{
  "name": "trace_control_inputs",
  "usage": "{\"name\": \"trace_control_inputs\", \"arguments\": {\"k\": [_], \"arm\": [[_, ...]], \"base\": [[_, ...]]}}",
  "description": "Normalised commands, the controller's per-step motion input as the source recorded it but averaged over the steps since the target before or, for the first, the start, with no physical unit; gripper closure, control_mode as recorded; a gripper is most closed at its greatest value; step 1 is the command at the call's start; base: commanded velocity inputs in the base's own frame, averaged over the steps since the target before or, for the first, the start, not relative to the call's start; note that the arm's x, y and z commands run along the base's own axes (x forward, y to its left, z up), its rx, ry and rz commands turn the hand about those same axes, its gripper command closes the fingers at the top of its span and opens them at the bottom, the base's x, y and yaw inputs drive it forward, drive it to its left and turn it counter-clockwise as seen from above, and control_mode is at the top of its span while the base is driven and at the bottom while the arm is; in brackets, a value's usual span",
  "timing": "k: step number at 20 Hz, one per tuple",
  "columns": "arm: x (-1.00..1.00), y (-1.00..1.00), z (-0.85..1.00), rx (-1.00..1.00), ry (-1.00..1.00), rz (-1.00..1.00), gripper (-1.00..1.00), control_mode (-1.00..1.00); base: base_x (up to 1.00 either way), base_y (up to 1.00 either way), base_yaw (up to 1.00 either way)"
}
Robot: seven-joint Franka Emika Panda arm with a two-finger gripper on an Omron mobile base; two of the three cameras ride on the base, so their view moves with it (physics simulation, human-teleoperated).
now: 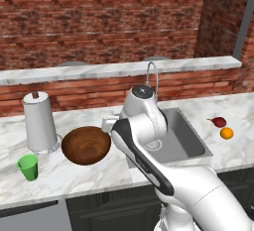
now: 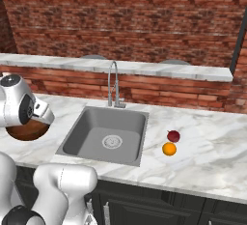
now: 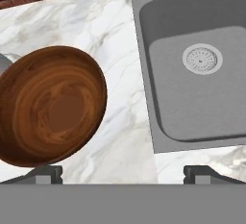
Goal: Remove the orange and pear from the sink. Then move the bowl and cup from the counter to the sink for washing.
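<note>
1. one bright green tapered cup stands on the white marble counter, left of one white paper towel roll.
2. one wide dark brown wooden bowl sits beside it.
3. gripper fingers apart, above counter between bowl and sink.
4. one grey sink, empty.
5. one dark red pear, one orange, touching, right of sink.

Bowl left of sink, on counter

1 bowl, 1 cup, 1 orange, 1 pear, 1 sink, 1 paper towel roll
</note>
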Motion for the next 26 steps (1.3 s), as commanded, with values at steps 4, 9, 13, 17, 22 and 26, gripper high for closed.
{"name": "trace_control_inputs", "arguments": {"k": [4, 9, 13, 17, 22, 26], "arm": [[0.14, 0.12, -0.14, 0.08, 0.00, 0.00, -1.00, -1.00], [0.13, 0.11, -0.16, 0.03, 0.00, 0.00, -1.00, -1.00], [0.14, 0.11, -0.17, 0.01, 0.00, 0.00, -1.00, -1.00], [0.18, 0.11, -0.18, 0.00, 0.00, 0.00, -1.00, -1.00], [0.19, 0.08, -0.17, 0.00, 0.00, 0.00, -1.00, -1.00], [0.19, 0.06, -0.16, 0.00, 0.00, 0.00, -1.00, -1.00]], "base": [[0.00, 0.00, 0.00], [0.00, 0.00, 0.00], [0.00, 0.00, 0.00], [0.00, 0.00, 0.00], [0.00, 0.00, 0.00], [0.00, 0.00, 0.00]]}}
